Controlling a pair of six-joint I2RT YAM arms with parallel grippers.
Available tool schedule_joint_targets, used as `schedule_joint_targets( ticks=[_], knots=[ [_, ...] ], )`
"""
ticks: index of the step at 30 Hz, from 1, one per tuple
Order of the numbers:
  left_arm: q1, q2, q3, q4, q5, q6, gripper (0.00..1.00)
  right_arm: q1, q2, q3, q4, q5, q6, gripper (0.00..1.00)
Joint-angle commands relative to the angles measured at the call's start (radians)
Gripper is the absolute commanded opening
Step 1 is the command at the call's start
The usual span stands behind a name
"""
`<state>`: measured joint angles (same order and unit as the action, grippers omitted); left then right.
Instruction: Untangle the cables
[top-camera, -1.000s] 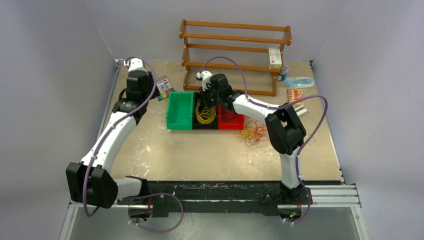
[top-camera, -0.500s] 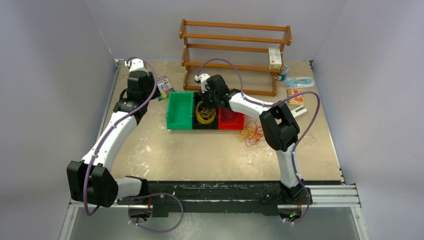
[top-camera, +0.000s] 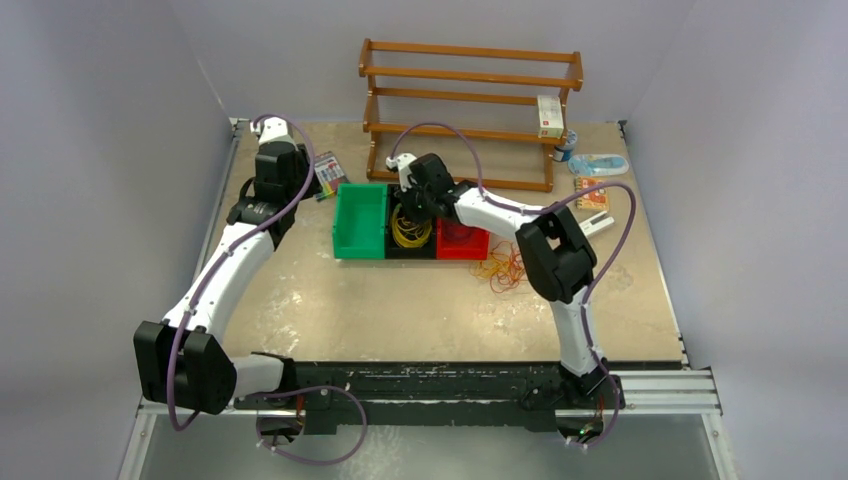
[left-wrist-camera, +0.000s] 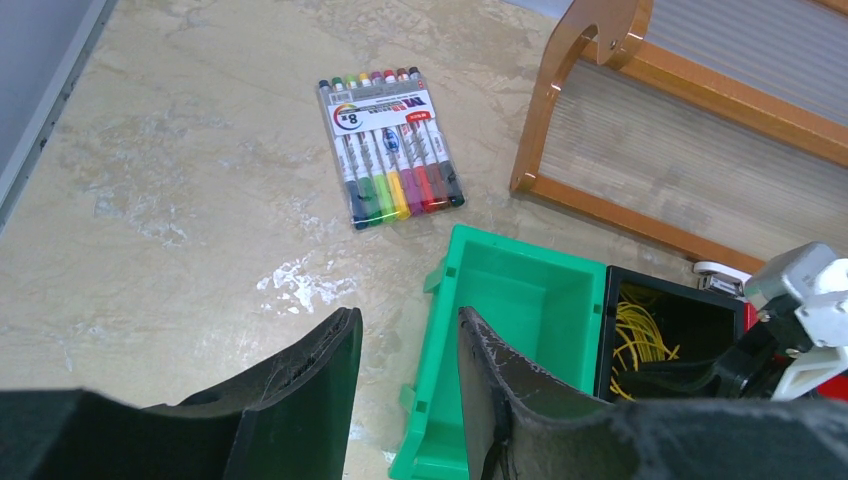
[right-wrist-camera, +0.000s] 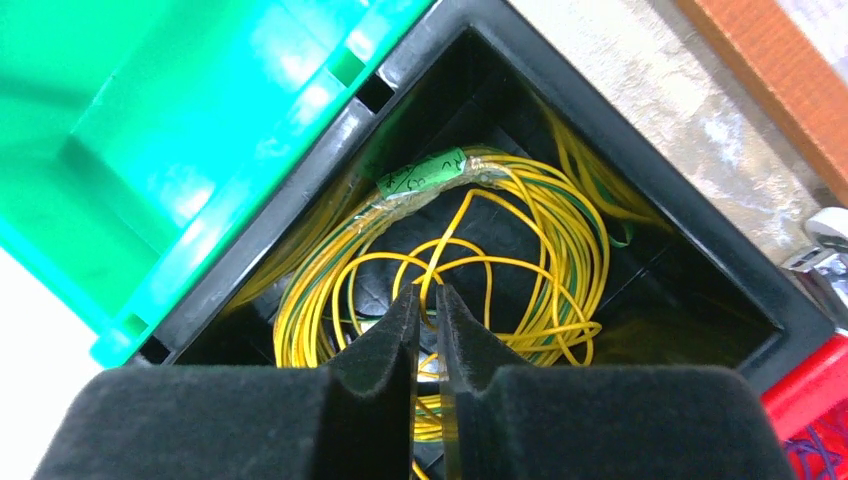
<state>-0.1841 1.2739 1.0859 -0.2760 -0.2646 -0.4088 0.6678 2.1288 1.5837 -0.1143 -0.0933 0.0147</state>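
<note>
A bunch of yellow cables (top-camera: 410, 228) lies coiled in the black bin (right-wrist-camera: 620, 130), with a green tag on the coil. My right gripper (top-camera: 415, 200) reaches down into that bin. In the right wrist view its jaws (right-wrist-camera: 426, 292) are almost closed, with a yellow strand (right-wrist-camera: 520, 250) pinched at the tips. Orange cables (top-camera: 505, 268) lie loose on the table right of the bins. Dark purple cables (right-wrist-camera: 815, 450) sit in the red bin (top-camera: 462, 240). My left gripper (left-wrist-camera: 405, 320) is open and empty, held above the table left of the green bin (left-wrist-camera: 520, 300).
The green bin (top-camera: 360, 222) holds nothing. A marker pack (left-wrist-camera: 390, 150) lies behind it on the left. A wooden rack (top-camera: 470, 110) stands at the back with a small box (top-camera: 549, 115) on it. Small items (top-camera: 597, 163) lie at the back right.
My right gripper has shifted a little down, further into the black bin, and its elbow has swung left. The left arm has not moved.
</note>
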Motion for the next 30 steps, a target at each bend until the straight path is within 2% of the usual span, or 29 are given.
schedule_joint_targets(
  ticks=[1, 15, 20, 26, 30],
  knots=[
    [0.006, -0.008, 0.002, 0.046, 0.007, -0.012, 0.4, 0.003, -0.109, 0.015, 0.047, 0.028, -0.014, 0.14],
    [0.006, -0.008, 0.001, 0.047, 0.01, -0.008, 0.45, 0.003, -0.233, -0.042, 0.088, 0.05, -0.006, 0.38],
    [0.007, -0.003, 0.002, 0.054, 0.038, -0.003, 0.46, 0.004, -0.311, -0.112, 0.146, 0.052, 0.039, 0.39],
    [0.0, 0.007, 0.018, 0.077, 0.092, 0.0, 0.47, -0.007, -0.433, -0.223, 0.191, 0.155, 0.103, 0.4],
    [-0.069, 0.0, 0.028, 0.103, 0.075, 0.012, 0.48, -0.036, -0.532, -0.343, 0.239, 0.209, 0.181, 0.4]
  ],
)
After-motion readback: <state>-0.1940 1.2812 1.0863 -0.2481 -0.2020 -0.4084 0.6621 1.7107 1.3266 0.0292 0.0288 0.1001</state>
